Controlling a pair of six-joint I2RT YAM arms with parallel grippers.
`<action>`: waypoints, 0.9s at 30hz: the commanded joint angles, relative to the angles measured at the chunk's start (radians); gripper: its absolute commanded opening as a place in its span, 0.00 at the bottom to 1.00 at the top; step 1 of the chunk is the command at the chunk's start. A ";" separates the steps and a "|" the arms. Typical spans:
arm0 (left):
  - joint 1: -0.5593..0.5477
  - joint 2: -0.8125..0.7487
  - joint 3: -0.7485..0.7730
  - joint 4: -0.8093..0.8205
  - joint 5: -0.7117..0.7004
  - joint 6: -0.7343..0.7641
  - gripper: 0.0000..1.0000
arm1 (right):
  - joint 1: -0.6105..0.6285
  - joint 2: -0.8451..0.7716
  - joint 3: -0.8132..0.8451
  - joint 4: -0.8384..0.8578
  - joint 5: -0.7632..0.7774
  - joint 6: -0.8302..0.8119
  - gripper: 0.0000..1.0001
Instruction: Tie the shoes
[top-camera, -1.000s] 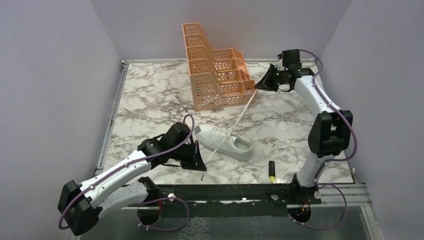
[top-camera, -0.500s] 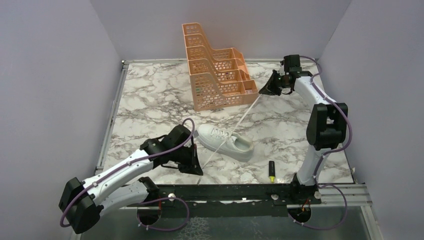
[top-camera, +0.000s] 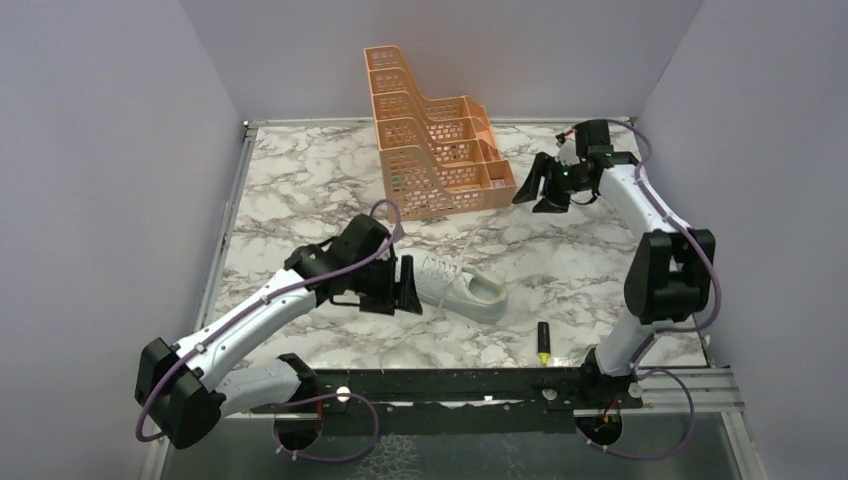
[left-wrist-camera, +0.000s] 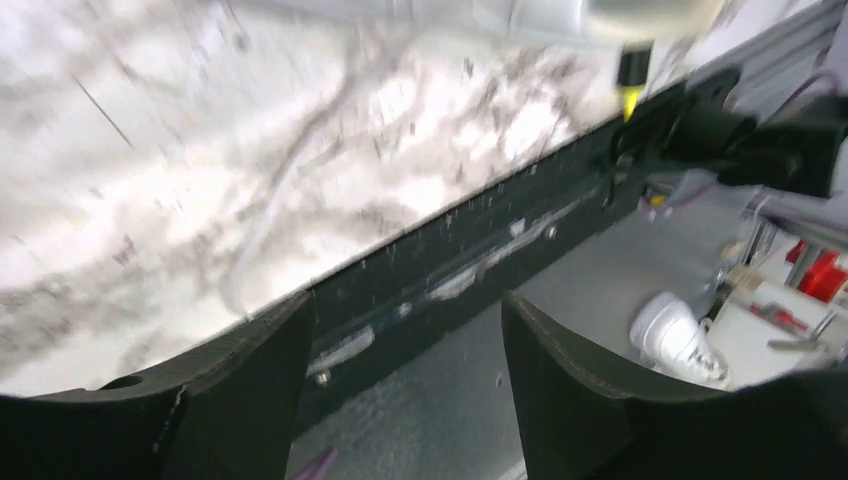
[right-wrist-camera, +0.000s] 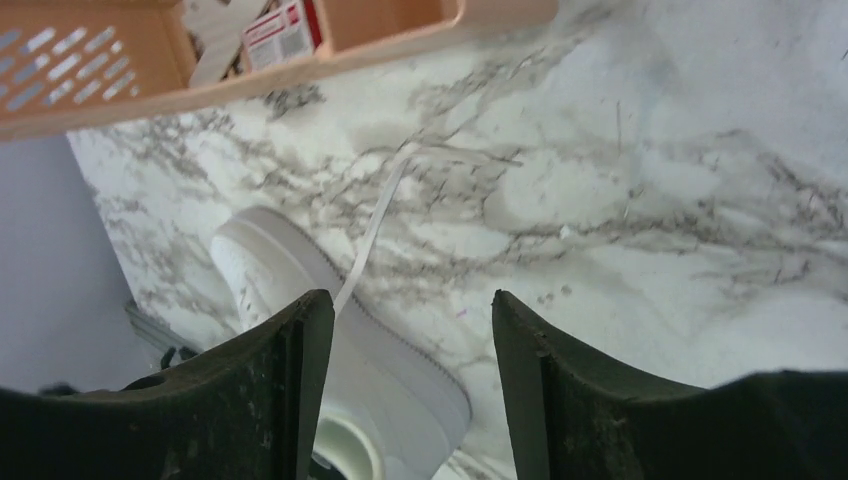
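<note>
Over the marble table (top-camera: 300, 190), in the top view, the white sneaker (top-camera: 462, 290) is lying on its sole near the front edge. The left gripper (top-camera: 404, 287) is sitting just beside one end of it, and the right gripper (top-camera: 538, 190) is hanging well apart, near the low end of the orange rack (top-camera: 432, 150). One lace (top-camera: 470, 243) is trailing slack toward the rack, and a yellow marker (top-camera: 543, 343) is resting near the front rail. In the left wrist view (badly smeared), the left gripper (left-wrist-camera: 405, 300) is showing its fingers spread wide with nothing between them. In the right wrist view, the right gripper (right-wrist-camera: 407, 300) is likewise standing wide and empty, looking down on the sneaker (right-wrist-camera: 400, 370) and the lace (right-wrist-camera: 375, 235), which is lying flat on the marble. No knot is showing, so the tying is likely barely begun. A flat lace is probably hard to pinch, so fingers may scrape the table or close on nothing, and the left gripper may shove the shoe aside. A small red-and-white box (right-wrist-camera: 280, 30) is sitting in the rack, its printing too blurred to read. No brand is showing on the shoe.
</note>
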 joint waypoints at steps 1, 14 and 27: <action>0.171 0.091 0.062 0.059 0.027 0.165 0.69 | -0.004 -0.174 -0.115 -0.049 -0.161 -0.075 0.65; 0.366 0.481 0.002 0.357 0.165 0.177 0.39 | 0.073 -0.239 -0.518 0.043 -0.488 -0.054 0.62; 0.307 0.716 0.209 0.486 0.081 0.152 0.41 | 0.264 -0.393 -0.811 0.346 -0.600 0.287 0.59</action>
